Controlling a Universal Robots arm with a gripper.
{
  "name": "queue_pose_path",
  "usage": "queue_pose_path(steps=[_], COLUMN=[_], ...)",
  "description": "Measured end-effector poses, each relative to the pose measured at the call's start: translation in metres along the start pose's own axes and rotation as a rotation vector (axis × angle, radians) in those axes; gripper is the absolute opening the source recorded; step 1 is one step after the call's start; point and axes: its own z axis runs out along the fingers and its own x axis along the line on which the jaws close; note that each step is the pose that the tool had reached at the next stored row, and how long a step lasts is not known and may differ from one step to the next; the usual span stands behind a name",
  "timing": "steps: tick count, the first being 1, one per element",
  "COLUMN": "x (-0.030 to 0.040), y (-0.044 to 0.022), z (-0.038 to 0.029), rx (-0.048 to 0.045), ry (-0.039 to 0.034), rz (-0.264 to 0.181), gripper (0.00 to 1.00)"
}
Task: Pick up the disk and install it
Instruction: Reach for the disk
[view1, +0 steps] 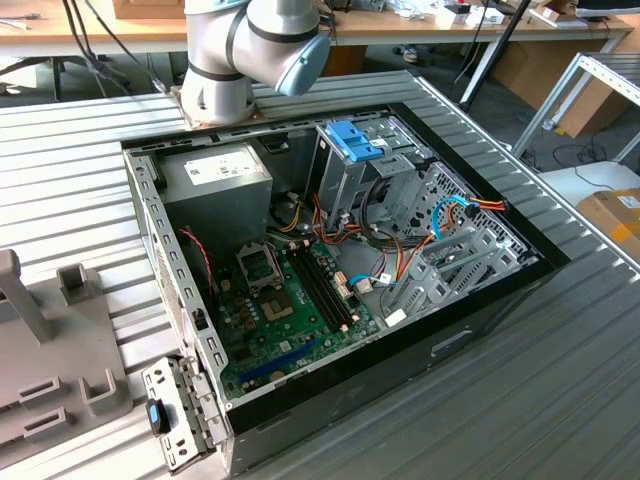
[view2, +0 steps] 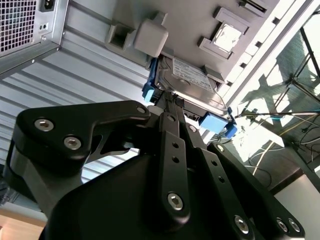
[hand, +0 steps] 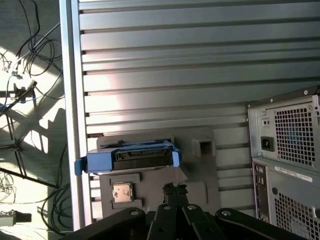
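Gripper (hand: 175, 188): black, two linkage fingers lying together at the tips, with nothing clamped between them.
Gripper reach: in the first wrist view the tips sit just short of the disk (hand: 132, 157), and a strip of fixture (hand: 200, 175) shows between them. In the second wrist view the tips overlap the disk's edge, so it cannot be told there whether they touch.
Disk look: a flat grey-metal rectangle with a white label on its broad face. A light-blue rail frames it and a blue tab juts out at each end. Its connector edge faces the gripper.
Disk place: it rests on the grey fixture, near the edge of the table (hand: 200, 60) and well apart from the case (hand: 290, 150).
Disks: one.
Grippers: one, on the one arm (view1: 250, 50).
Fixtures: one, a grey plate with raised blocks and pockets, lying on the ribbed metal table.
Chips: one small, square, silvery chip (hand: 120, 192), in a fixture pocket just beside the disk.
Cases: one. In the exterior view it lies open, showing a green board (view1: 290, 300), coloured cables and a silver cage (view1: 345, 175). Both wrist views show its vented rear.
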Motion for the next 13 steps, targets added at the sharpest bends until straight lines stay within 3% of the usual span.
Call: queue_pose_path(steps=[6, 13], x=[0.0127, 0.0149], y=[-0.0010, -0.0012], z=[0.0000, 0.0004], rx=[0.0001, 0.0002], ry=[0.0001, 0.0007], rz=[0.000, 0.000], gripper=[0.11, 0.11])
